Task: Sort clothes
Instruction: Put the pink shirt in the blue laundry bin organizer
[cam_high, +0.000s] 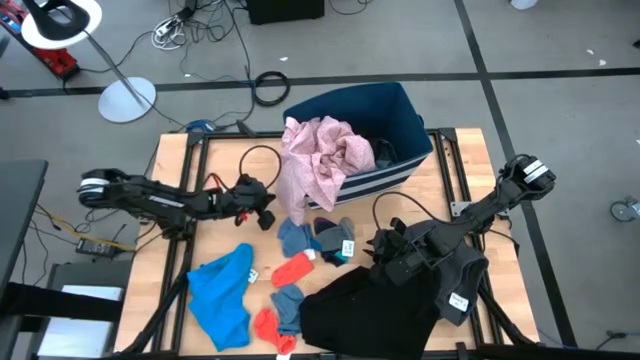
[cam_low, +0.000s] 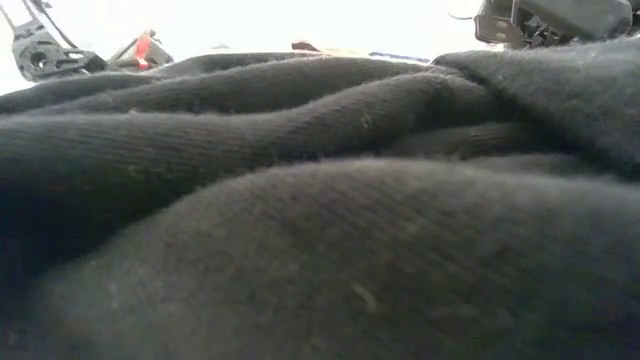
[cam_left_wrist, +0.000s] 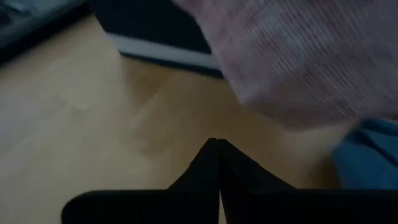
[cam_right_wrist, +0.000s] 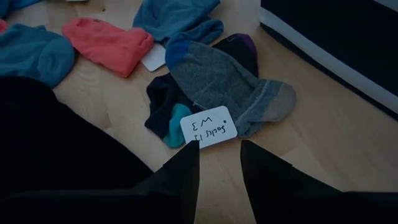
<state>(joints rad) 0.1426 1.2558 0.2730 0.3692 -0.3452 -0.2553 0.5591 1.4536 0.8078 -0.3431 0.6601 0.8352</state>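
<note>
A pink garment (cam_high: 320, 155) hangs over the near rim of the navy bin (cam_high: 385, 110). Several socks lie mid-table: grey-blue (cam_high: 295, 238), red (cam_high: 293, 270) and a grey and navy pair (cam_right_wrist: 230, 87) with a white label (cam_right_wrist: 208, 127). A bright blue garment (cam_high: 222, 290) lies at the near left, a black garment (cam_high: 370, 305) at the near middle, and a dark grey one (cam_high: 462, 272) under my right arm. My left gripper (cam_left_wrist: 217, 163) is shut and empty, low over the table just left of the pink garment (cam_left_wrist: 298, 56). My right gripper (cam_right_wrist: 219, 155) is open and empty, just short of the labelled socks.
The black garment (cam_low: 320, 220) fills the low view. A floor lamp (cam_high: 125, 95) and cables lie on the floor beyond the table's far edge. Bare wood shows at the table's far left (cam_high: 215, 160) and right of the bin (cam_high: 450, 180).
</note>
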